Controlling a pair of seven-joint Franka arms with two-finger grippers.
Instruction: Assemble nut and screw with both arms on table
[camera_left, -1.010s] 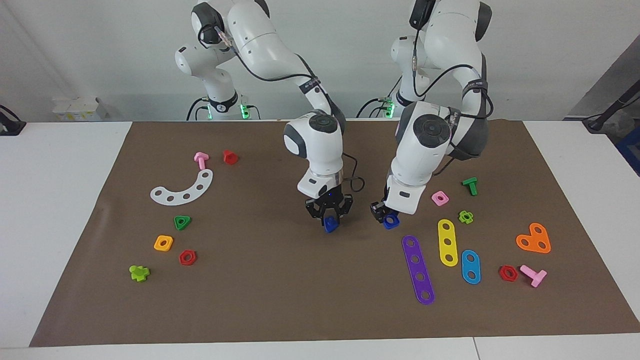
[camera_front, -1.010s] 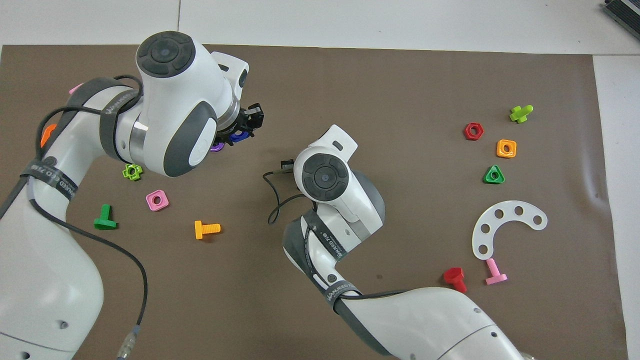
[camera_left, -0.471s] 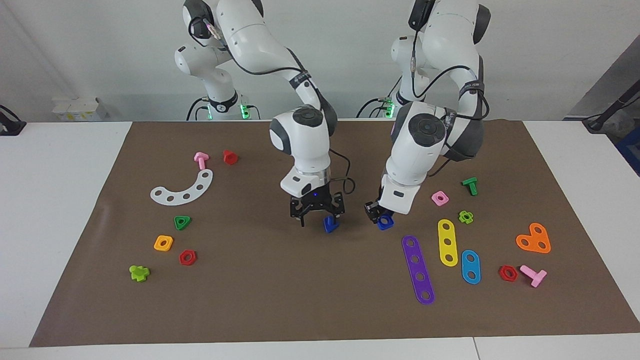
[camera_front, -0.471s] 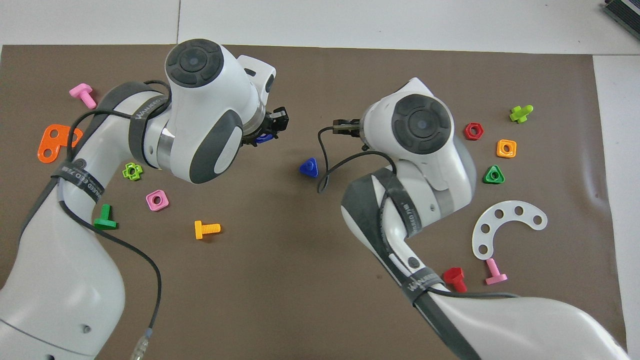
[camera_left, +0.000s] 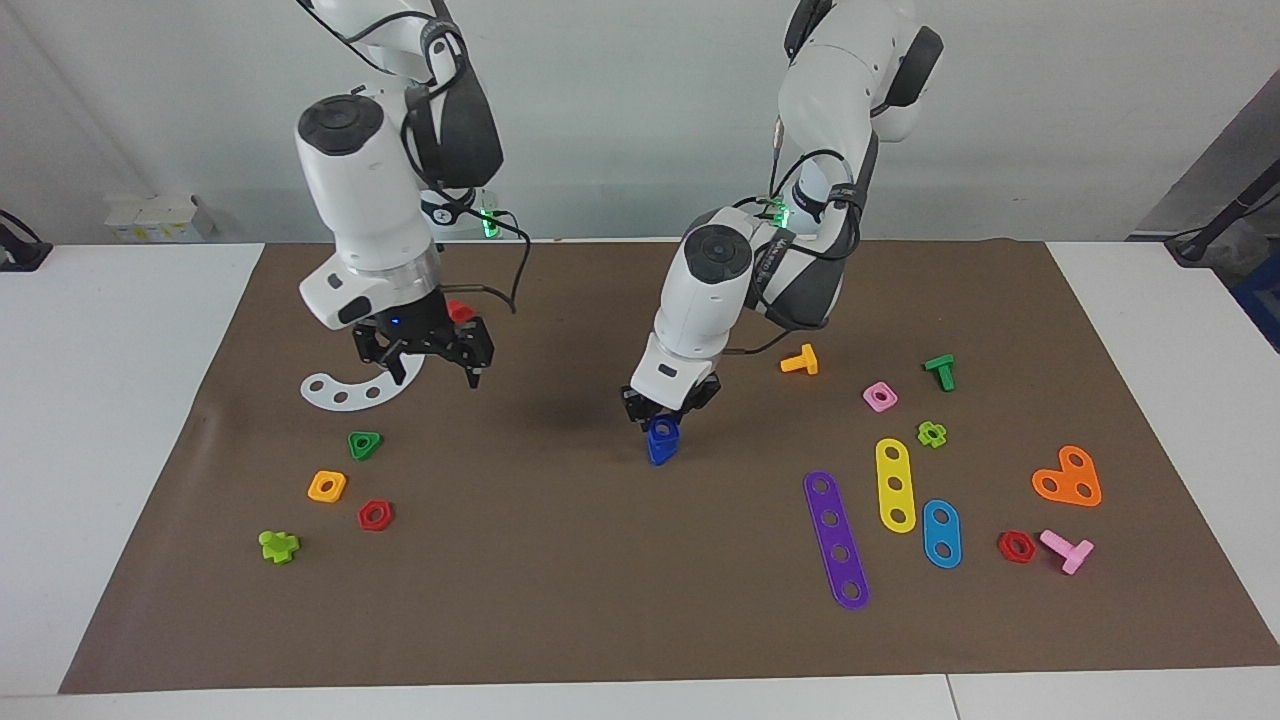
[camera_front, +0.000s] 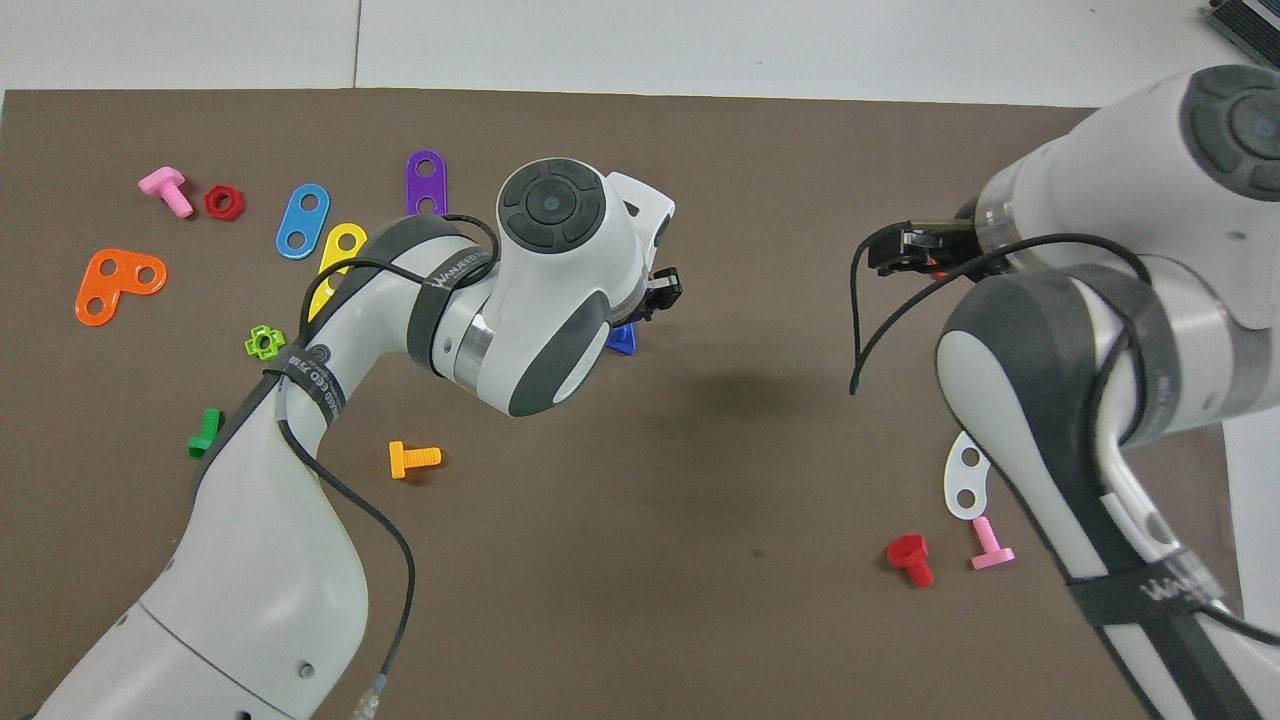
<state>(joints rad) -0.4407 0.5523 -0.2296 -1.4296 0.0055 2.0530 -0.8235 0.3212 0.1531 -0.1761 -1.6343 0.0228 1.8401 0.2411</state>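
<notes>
A: Where the left gripper (camera_left: 661, 418) comes down, it is pinched tight on the blue nut (camera_left: 662, 431), and the nut sits right on top of the blue screw (camera_left: 659, 449).

B: And where is the screw?

A: It stands on the brown mat (camera_left: 560, 590), about in the middle of it. The right gripper (camera_left: 428, 366) is up in the air over the mat, toward the right arm's end of the table (camera_left: 120, 400). Its fingers are spread wide and hold nothing.

B: What is the room like?

A: The table is white and the big brown mat covers most of it. A plain pale wall (camera_left: 620, 110) stands by the robots. Small bright toy parts lie at both ends of the mat.

B: Do the two views show different things?

A: Yes. From above, the left arm (camera_front: 540, 290) hides the nut, and only a corner of the screw (camera_front: 622, 340) peeks out. The facing view shows both, one on the other. From above, the right arm (camera_front: 1090, 330) also covers most of the white strip (camera_front: 962, 478).
</notes>
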